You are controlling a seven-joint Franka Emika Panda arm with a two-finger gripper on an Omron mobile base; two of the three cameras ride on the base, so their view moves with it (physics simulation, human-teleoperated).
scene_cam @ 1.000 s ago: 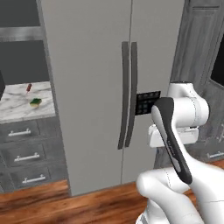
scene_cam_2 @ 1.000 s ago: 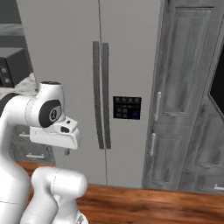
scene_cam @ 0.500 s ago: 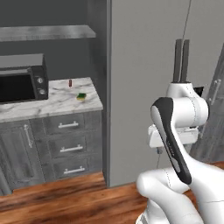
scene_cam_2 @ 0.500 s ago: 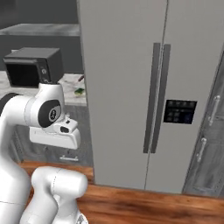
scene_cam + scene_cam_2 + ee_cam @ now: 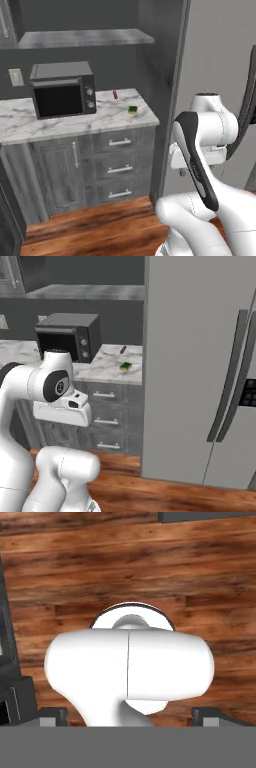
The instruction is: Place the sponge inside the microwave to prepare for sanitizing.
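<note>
Ahead in my left base view, the sponge [image 5: 132, 109] lies on the marble counter [image 5: 60, 119], right of a dark countertop oven [image 5: 63, 89]. My right base view shows it [image 5: 125, 366] near the counter's edge. My hand view shows my gripper [image 5: 129, 714] spread wide, empty. Light and squashy, I judge; grasp its long sides.

Open marble counter [image 5: 60, 122] around sponge [image 5: 132, 109]; countertop oven [image 5: 63, 90] well left, fridge [image 5: 200, 356] right.

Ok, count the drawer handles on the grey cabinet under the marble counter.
3: top silver drawer handle, middle silver drawer handle, bottom silver drawer handle, stacked beneath the counter's right end. More may be hidden.
</note>
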